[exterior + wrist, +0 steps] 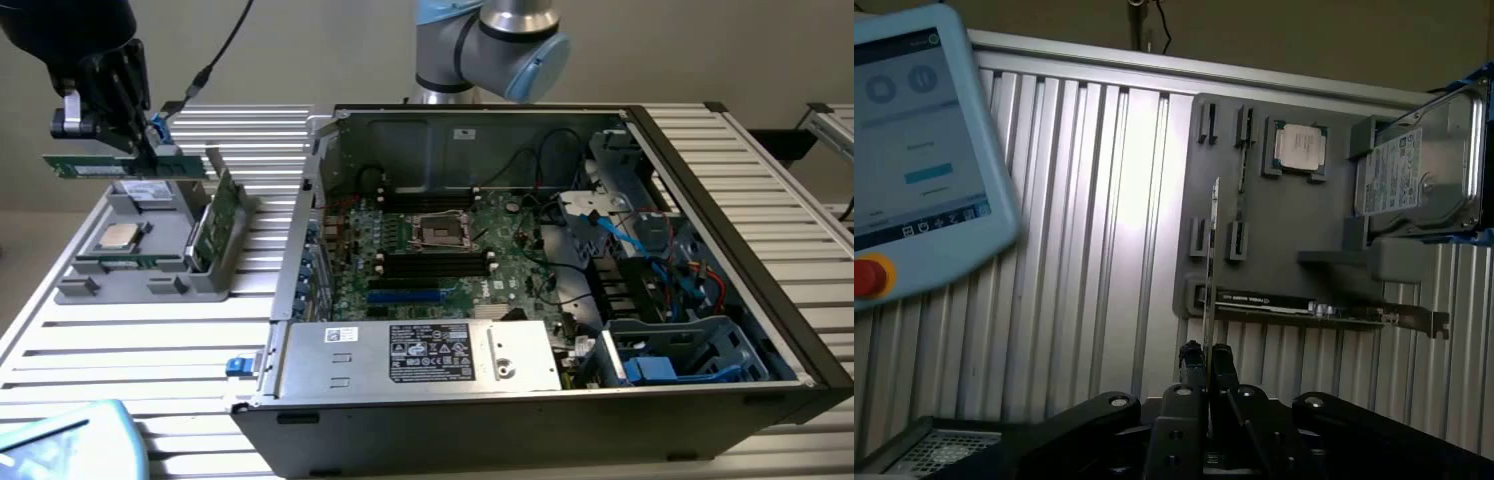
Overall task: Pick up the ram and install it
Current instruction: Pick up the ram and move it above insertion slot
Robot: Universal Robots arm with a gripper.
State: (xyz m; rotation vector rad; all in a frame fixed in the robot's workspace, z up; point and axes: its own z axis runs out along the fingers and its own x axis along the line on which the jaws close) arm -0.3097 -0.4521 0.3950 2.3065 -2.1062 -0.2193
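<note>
Fingers (1194, 362), nearly closed, grip ram (123, 166) above tray (100, 268).

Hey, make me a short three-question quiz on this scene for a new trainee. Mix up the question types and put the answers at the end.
1. True or false: the end effector is closed on the memory stick and holds it over the grey tray.
2. Multiple choice: where does the silver processor chip lie? A, in the grey tray. B, inside the computer case. C, on the touchscreen controller.
3. Short answer: what stands on its edge in the tray, at the exterior view's right of the chip?
Key: 1 true; 2 A; 3 the expansion card.
</note>
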